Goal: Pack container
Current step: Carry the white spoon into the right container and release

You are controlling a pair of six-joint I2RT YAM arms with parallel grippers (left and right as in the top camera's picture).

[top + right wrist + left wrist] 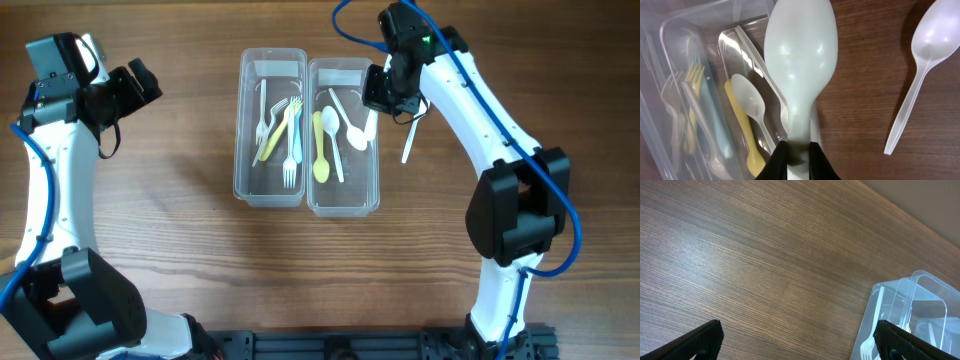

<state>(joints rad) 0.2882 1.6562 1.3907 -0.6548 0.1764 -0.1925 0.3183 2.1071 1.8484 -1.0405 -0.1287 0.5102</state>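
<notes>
Two clear containers are sitting side by side, touching, in the middle of the bench (150, 220). The container of forks (270, 196) is lying nearer the left arm, and yellow, blue and white forks (284, 130) are resting lengthwise inside it. The container of spoons (345, 206) is lying nearer the right arm, holding a yellow spoon (320, 152), a white spoon and a second white spoon.

The right fingers (776, 161) are pinching the handle of a pale spoon (800, 60), closed tightly on it. The bowl of that spoon is pointing away from the wrist and hanging over the outer long edge of the container of spoons. From here I can't quite tell whether it is touching the rim or hovering just above it. A loose white spoon (408, 142) is lying on the bare wood just beside that container, on the side away from the forks.

The left fingers (700, 341) are spread wide with nothing between them. They are hanging over open wood well apart from the containers, with only a corner of the fork container showing in the wrist view.
</notes>
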